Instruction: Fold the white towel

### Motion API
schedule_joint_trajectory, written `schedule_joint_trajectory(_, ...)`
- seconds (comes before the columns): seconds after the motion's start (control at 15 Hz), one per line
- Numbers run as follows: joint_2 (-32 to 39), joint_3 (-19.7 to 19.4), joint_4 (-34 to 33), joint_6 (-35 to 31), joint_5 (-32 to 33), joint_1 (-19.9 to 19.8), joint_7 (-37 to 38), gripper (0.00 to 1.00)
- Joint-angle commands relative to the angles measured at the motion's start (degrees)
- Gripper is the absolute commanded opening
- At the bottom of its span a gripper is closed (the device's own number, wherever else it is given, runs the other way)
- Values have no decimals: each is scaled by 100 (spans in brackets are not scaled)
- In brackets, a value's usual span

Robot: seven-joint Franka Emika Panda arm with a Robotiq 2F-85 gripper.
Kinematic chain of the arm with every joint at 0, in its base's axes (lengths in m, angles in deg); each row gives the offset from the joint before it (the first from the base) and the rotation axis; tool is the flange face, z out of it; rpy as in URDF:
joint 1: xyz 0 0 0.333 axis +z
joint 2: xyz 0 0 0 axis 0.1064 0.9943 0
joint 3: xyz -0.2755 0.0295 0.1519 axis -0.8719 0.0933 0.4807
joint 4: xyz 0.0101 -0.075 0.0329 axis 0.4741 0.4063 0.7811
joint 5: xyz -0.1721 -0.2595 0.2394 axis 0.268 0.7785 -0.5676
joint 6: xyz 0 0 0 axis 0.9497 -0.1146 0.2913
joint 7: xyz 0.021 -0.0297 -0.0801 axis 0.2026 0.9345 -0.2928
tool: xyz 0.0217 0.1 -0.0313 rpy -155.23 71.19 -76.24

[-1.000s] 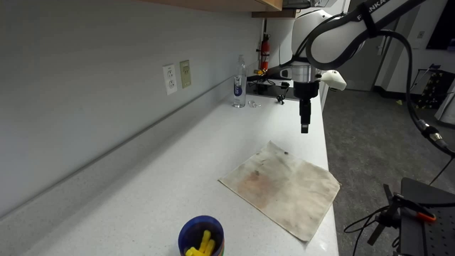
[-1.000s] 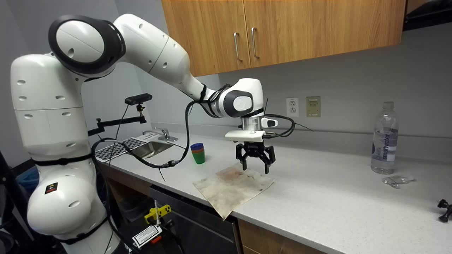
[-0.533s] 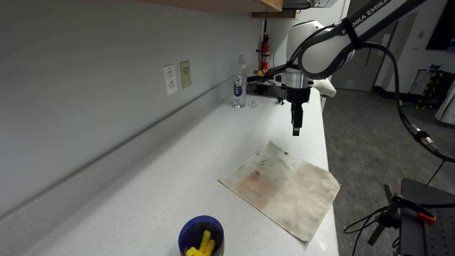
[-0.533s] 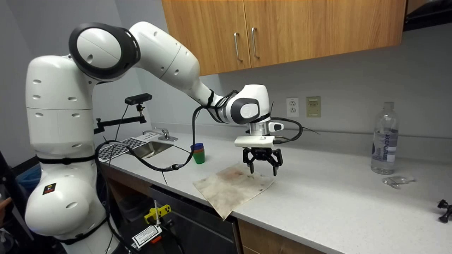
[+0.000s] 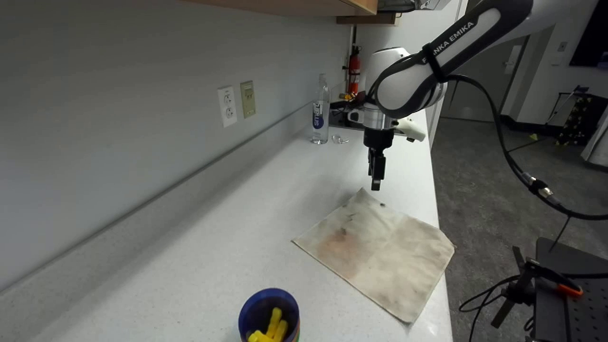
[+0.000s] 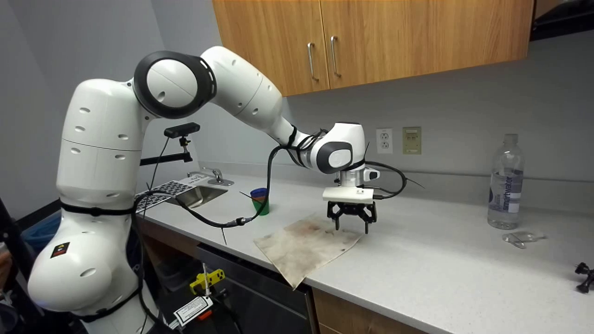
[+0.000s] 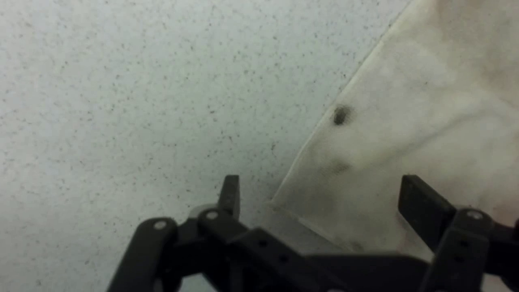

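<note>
White towel [image 5: 377, 256] lies spread on the counter [image 5: 213, 256]; above one towel corner [image 7: 296, 198] the jaws are parted, holding nothing, probably so placed to pinch that corner.

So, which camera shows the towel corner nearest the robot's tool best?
The wrist view: there the towel corner looks biggest, its point in plain sight between the fingers of the open tool. Both exterior views show that corner too, but as a small tip seen from farther away.
</note>
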Motion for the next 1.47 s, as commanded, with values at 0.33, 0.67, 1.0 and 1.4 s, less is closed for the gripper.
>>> schedule_joint_trajectory(0.33, 359, 81, -341, 48, 34, -124, -54, 100)
schedule_joint_trajectory(0.67, 789, 106, -581, 67, 33, -185, -112, 100)
schedule_joint_trajectory(1.0, 1092, 185, -890, 140, 78, -134, -74, 100)
schedule_joint_trajectory(1.4, 1237, 363, -1054, 130, 6, -69, 86, 98)
